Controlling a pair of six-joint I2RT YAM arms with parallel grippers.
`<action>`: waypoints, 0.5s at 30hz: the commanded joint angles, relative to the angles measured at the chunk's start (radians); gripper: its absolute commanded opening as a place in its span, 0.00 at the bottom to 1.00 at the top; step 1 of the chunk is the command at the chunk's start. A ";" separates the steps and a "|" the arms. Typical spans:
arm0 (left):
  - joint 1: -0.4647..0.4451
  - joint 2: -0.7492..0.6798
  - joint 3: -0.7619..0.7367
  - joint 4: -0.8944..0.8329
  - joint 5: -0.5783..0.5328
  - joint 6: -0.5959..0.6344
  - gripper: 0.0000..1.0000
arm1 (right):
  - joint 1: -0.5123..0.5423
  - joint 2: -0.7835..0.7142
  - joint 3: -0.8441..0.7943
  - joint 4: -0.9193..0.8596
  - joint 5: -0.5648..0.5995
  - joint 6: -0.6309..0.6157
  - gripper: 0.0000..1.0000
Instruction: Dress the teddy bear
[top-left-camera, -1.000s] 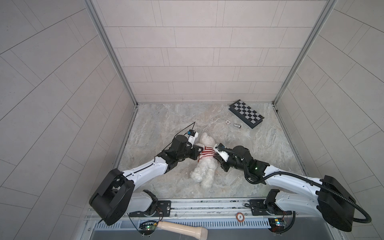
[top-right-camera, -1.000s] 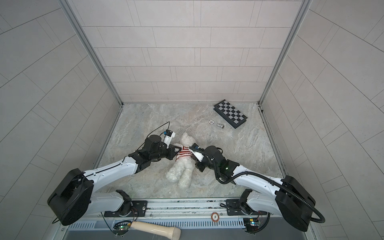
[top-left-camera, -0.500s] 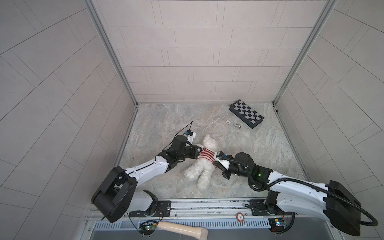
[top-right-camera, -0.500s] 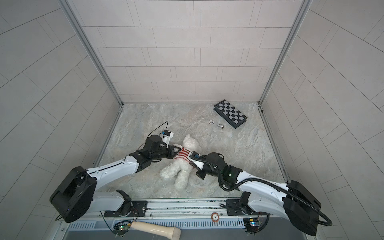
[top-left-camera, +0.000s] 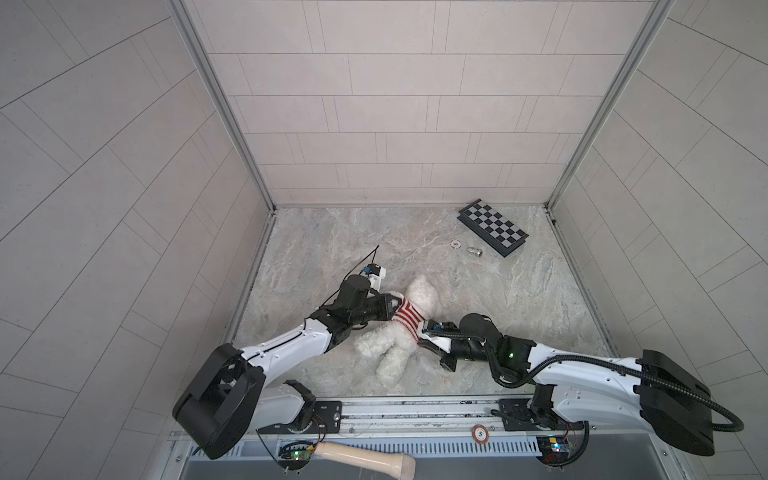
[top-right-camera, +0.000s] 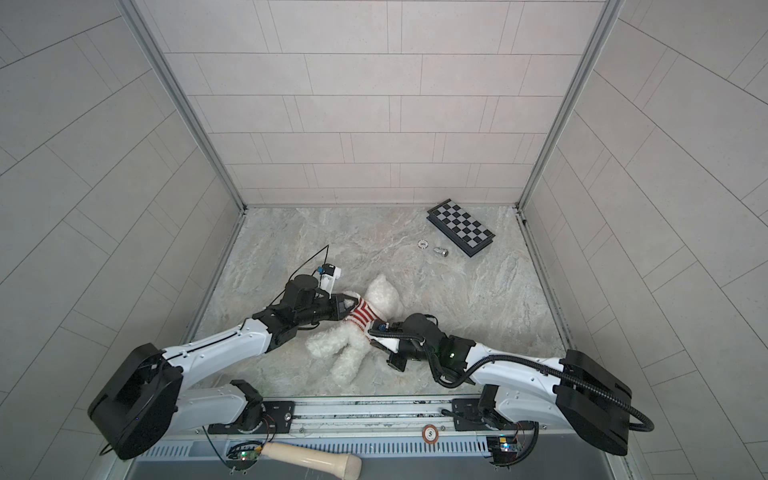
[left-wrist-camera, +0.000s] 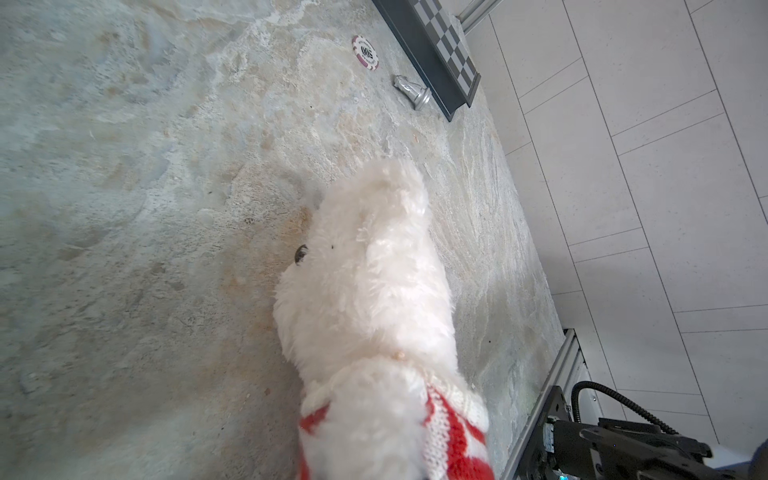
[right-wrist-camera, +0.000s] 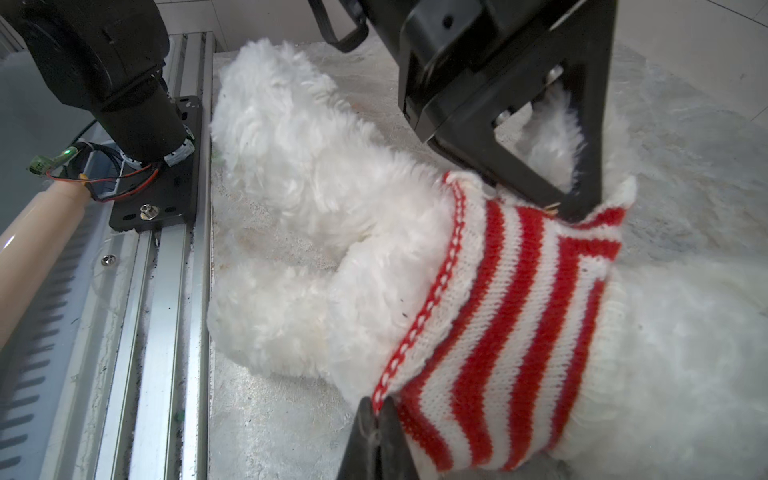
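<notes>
Nearest the metal front rail (top-left-camera: 415, 411), the right gripper (right-wrist-camera: 376, 409) is pinched on the hem of the red-and-white striped knit sweater (right-wrist-camera: 511, 324) worn by the fluffy white plush teddy bear (top-left-camera: 422, 291), which lies mid-table with its legs toward the rail. The left gripper (right-wrist-camera: 575, 212) is clamped on the sweater's shoulder edge. Far back lies a black-and-grey checkered chessboard (top-left-camera: 492, 226).

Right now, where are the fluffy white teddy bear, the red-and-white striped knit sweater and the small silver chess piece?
teddy bear (top-left-camera: 424, 292): in a top view, on its head.
striped sweater (right-wrist-camera: 498, 332): right wrist view, middle stripes.
chess piece (left-wrist-camera: 411, 90): left wrist view, its body.
</notes>
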 joint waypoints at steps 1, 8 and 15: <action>0.009 -0.028 -0.007 0.029 -0.052 -0.009 0.00 | 0.020 -0.014 0.009 -0.040 -0.077 -0.037 0.00; 0.009 -0.048 -0.044 0.034 -0.040 -0.008 0.00 | 0.021 -0.044 -0.019 0.044 0.015 0.020 0.07; 0.009 -0.082 -0.077 0.006 -0.012 0.038 0.00 | 0.024 -0.143 -0.049 -0.029 0.111 0.135 0.36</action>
